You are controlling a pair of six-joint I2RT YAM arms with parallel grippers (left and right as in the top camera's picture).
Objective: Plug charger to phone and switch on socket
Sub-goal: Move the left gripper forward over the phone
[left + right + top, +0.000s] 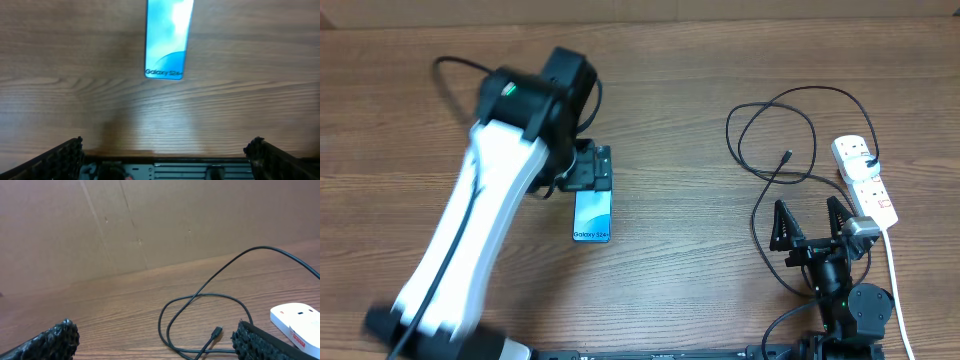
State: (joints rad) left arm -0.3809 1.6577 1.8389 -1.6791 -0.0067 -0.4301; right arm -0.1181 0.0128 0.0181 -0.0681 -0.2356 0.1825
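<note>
We see a wooden table (680, 90) carrying everything; the white left arm (470, 230) stretches across its left half, and the left tool (164, 145) hangs high with its fingers spread wide and nothing between them; the right tool (809, 222) sits near the right edge, equally spread and empty; just beside it on the right lies the socket (865, 180), a white strip with red-marked switches, its white cord (895, 290) trailing toward the near edge; the phone (592, 215) lies flat, screen up, left of centre, ahead of the left fingers and clear of them; the charger (729, 132) sprawls in loose black loops between phone and socket, one end reaching the socket's far part; its connector tip (787, 156) rests free on the wood, well apart from the phone.
</note>
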